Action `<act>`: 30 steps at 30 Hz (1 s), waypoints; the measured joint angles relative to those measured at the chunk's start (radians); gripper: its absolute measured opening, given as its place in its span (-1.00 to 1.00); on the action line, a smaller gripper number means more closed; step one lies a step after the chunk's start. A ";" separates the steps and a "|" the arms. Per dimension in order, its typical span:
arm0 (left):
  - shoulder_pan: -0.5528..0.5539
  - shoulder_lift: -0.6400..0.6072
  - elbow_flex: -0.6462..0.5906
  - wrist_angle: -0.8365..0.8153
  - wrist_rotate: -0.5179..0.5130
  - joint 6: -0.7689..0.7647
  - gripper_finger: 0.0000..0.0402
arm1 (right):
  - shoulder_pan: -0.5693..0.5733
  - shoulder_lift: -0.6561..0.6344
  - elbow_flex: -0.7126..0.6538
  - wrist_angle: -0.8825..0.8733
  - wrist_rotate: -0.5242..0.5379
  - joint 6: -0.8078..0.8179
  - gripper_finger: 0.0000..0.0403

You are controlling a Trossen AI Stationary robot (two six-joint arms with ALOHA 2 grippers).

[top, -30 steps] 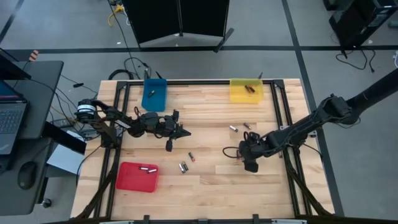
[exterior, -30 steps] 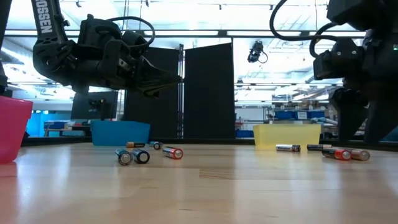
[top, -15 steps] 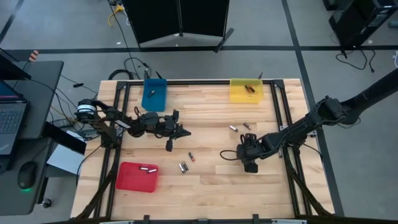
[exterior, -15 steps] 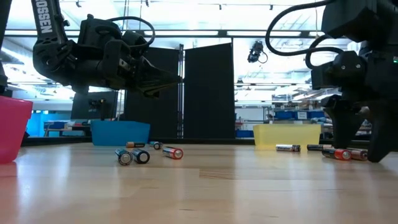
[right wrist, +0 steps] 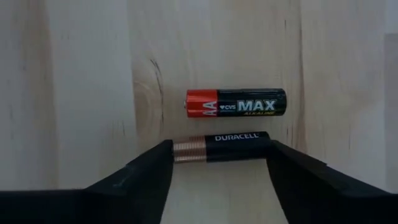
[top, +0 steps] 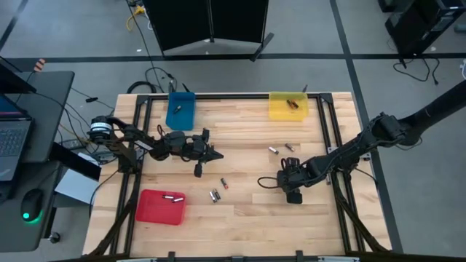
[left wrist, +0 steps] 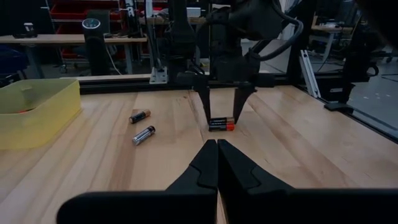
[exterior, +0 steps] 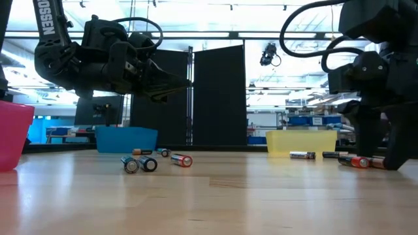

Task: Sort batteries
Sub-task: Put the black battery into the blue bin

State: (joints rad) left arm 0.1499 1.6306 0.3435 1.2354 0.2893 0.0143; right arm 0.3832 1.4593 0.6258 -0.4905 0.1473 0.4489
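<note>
Right hand down at the table, pointing straight at the wood; fingers spread to either side of a copper-ended Duracell battery lying flat, each fingertip at or almost at one end of the cell — cannot tell whether they press it yet. Just beyond that cell, parallel and close beside it, a red-and-black AA battery, outside the fingers' span. In the left wrist view the same pair lies between the two dark fingertips of the right hand, on bare wood. Two more batteries lie loose a little to one side of that hand, toward the yellow tray, which holds two dark cells. Left hand hangs above the table well apart from the right one, fingers pressed together, holding nothing. Below and ahead of it, a small cluster of batteries on the wood. Red tray near the left hand's side holds two silvery cells; blue tray behind the left arm holds one.
</note>
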 joint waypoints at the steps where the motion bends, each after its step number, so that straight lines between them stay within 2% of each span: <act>1: 0.000 0.000 0.000 0.000 0.000 0.000 -0.97 | 0.000 0.000 0.000 0.000 0.000 0.000 0.22; 4: 0.000 0.000 0.000 0.000 0.000 0.000 -0.97 | 0.000 0.002 0.016 -0.021 -0.007 0.008 0.13; 7: 0.000 0.000 0.000 0.000 -0.008 -0.028 -0.97 | -0.001 0.006 0.052 -0.079 -0.006 0.011 0.14; 11: 0.000 0.000 0.000 0.006 -0.037 -0.189 -0.97 | -0.001 0.005 0.120 -0.183 0.007 0.032 0.19; 14: -0.006 0.000 0.000 0.008 -0.068 -0.335 -0.97 | 0.003 0.005 0.173 -0.266 0.060 0.044 0.17; 18: -0.023 0.000 0.001 0.007 -0.120 -0.481 -0.97 | 0.004 0.004 0.239 -0.300 0.210 0.004 0.16; 21: -0.040 0.000 0.022 -0.008 -0.112 -0.499 -0.94 | -0.009 0.003 0.278 -0.242 0.323 -0.074 0.16; 27: -0.065 0.000 0.116 -0.087 -0.107 -0.593 -0.67 | -0.063 0.003 0.292 -0.003 0.374 -0.277 0.16; 30: -0.074 0.000 0.172 -0.174 -0.109 -0.606 -0.49 | -0.086 0.003 0.292 0.084 0.443 -0.341 0.16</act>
State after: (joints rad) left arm 0.0759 1.6306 0.5150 1.0613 0.1808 -0.5918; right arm 0.2969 1.4624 0.9180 -0.4063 0.5903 0.1080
